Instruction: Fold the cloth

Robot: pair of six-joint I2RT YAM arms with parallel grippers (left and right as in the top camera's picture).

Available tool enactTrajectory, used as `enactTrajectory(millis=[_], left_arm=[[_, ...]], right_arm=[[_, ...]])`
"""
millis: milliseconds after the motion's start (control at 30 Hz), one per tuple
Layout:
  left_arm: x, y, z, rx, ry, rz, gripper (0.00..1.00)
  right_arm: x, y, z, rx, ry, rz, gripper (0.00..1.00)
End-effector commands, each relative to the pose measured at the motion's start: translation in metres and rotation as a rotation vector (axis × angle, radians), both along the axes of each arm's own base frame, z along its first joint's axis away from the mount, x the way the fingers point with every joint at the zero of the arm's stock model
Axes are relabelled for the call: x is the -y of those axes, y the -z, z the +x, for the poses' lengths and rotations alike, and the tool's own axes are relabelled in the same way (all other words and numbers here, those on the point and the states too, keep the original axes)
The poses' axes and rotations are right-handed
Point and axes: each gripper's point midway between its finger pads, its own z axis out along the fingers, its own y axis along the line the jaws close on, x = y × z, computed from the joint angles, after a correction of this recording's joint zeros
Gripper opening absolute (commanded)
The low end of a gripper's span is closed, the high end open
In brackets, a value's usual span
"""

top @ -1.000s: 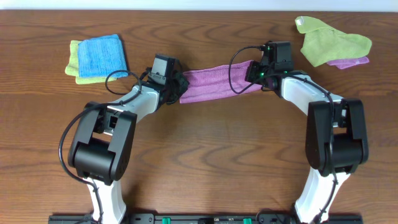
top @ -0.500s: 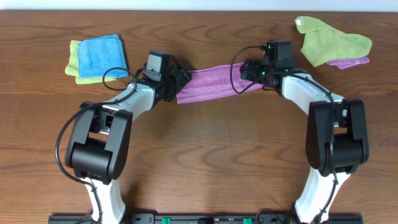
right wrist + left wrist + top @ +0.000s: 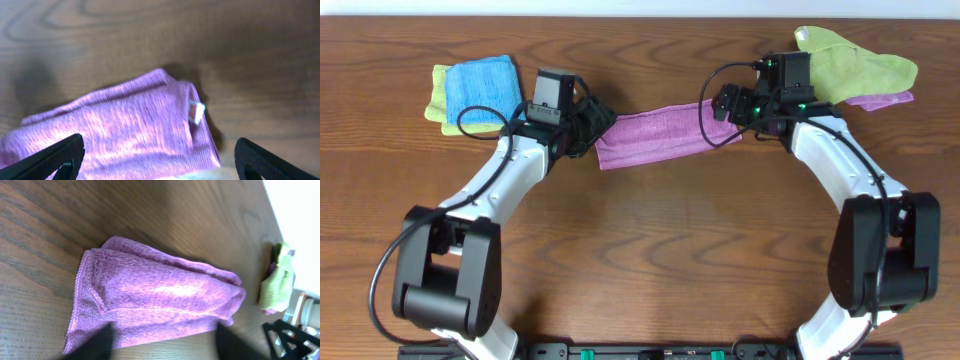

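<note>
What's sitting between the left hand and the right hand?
Only the purple cloth, folded into a strip on the wooden table. It spans the stretch from the left hand to the right hand, as the overhead view shows.

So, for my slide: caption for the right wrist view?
Open right gripper over the folded purple cloth, white tag showing, on a wooden table.

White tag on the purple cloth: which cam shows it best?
Right wrist: the white tag shows close up as a bright patch near the right end of the purple cloth. Overhead has the whole folded strip, but the tag is too small to tell. Left wrist sees the cloth lengthwise; no tag visible.
</note>
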Motion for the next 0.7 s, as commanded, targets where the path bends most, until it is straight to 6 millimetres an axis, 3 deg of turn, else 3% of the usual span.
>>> enactTrajectory(millis=[0,333,667], left_arm=[[0.008,-0.009,-0.003,0.013,0.02,-0.015,0.06],[0.024,0.014,0.0,-0.012,-0.016,0.01,0.06],[0.026,0.064,0.007,-0.088,-0.048,0.009,0.06]], right_arm=[[0.006,-0.008,-0.005,-0.019,0.024,0.013,0.96],[0.011,0.007,-0.04,-0.205,0.046,0.113,0.99],[0.014,0.024,-0.03,-0.208,0.072,0.11,0.96]])
